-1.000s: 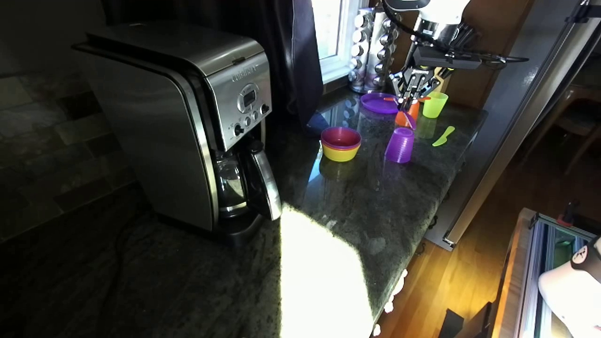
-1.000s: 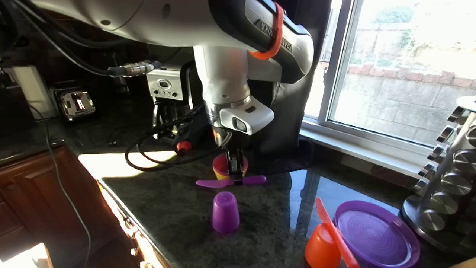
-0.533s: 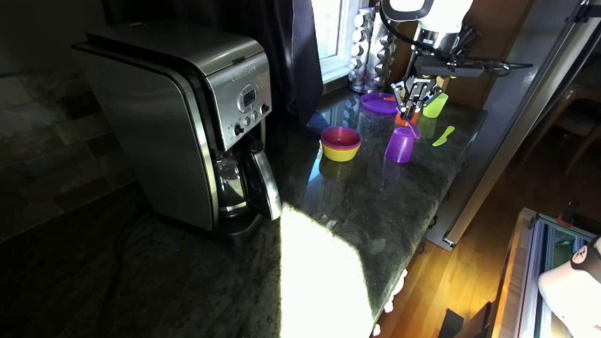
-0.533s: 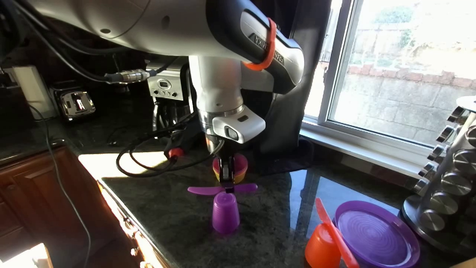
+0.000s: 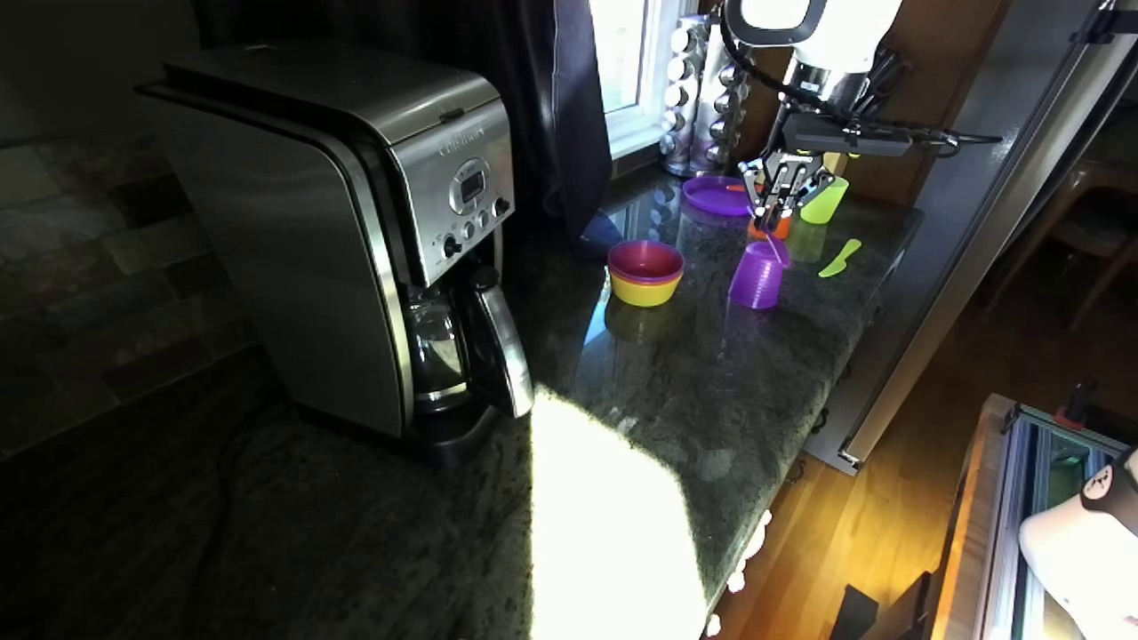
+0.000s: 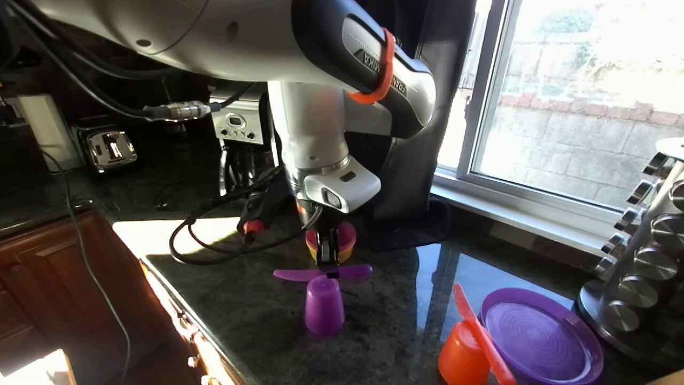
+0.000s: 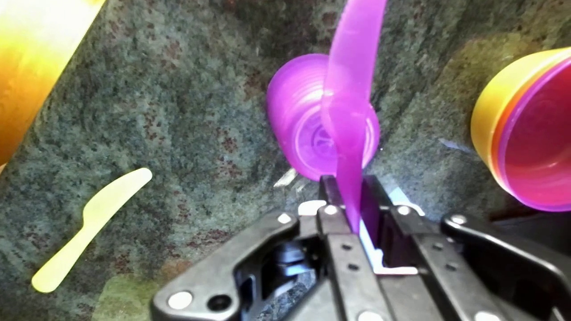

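Your pincer point(image 7: 351, 189) grips the purple knife point(image 7: 357, 58) around its middle, right at the top of the upturned purple cup point(image 7: 305, 118); you can't tell if they touch. Stacked bowls point(image 5: 645, 291) and a green knife point(image 7: 100, 209) lie on the counter point(image 7: 200, 102).

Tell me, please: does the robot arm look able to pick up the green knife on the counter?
Probably not as things stand: its gripper is closed on the purple knife, though the green knife seems to lie uncovered.

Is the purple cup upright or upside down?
Upside down: the purple cup shows its closed base on top, wider rim down on the counter.
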`<state>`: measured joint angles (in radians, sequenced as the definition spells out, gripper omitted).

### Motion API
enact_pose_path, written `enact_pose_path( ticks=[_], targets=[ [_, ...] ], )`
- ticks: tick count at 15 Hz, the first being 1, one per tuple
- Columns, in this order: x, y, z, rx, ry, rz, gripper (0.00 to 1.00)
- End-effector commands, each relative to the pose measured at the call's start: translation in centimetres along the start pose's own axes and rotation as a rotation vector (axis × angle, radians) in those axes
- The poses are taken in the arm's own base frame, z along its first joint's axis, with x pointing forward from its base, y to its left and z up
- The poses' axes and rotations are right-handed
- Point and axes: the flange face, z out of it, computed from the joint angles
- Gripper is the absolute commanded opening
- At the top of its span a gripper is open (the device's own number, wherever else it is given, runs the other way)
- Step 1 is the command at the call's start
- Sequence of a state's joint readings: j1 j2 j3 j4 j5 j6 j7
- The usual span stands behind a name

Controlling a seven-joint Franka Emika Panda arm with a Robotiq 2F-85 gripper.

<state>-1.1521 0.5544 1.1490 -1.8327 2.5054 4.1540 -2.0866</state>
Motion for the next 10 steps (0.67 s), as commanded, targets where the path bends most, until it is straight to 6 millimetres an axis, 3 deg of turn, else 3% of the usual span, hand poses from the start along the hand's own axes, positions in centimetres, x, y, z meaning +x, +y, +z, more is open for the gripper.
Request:
enact_pose_path(
  ticks=[1, 10],
  targets=[
    [-0.15, 0.19, 0.25, 0.012, 0.017, 0.015, 0.04],
    [-0.01, 0.12, 1.06, -0.010, 0.003, 0.017, 0.04]
  ],
)
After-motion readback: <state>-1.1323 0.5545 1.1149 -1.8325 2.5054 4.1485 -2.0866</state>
